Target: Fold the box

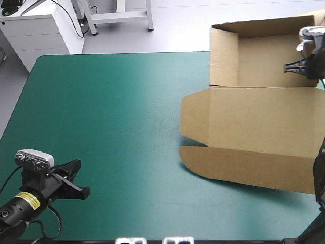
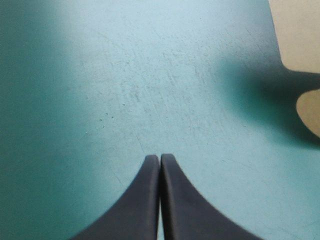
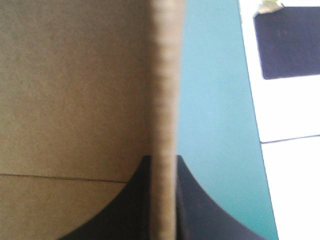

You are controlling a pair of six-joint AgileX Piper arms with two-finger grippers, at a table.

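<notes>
The brown box [image 1: 254, 117] is held partly lifted at the table's right side as an open tray with raised walls at the far end and the lid flat toward the near edge, its tuck flap [image 1: 244, 168] nearest me. My right gripper [image 1: 303, 67] is at the tray's right wall, shut on the box; in the right wrist view the wall's edge [image 3: 165, 125] runs straight between the two black fingers [image 3: 200, 200]. My left gripper [image 1: 76, 178] is held still above the table at the near left, far from the box, shut on nothing [image 2: 160, 159]. Rounded lid corners [image 2: 300, 35] show ahead of it to one side.
The teal-green cover [image 1: 111, 112] is bare across the left and middle. Beyond the far edge stand a white cabinet [image 1: 40, 25] and a metal frame's legs [image 1: 122, 15]. The tray's far right corner reaches the table's far right edge.
</notes>
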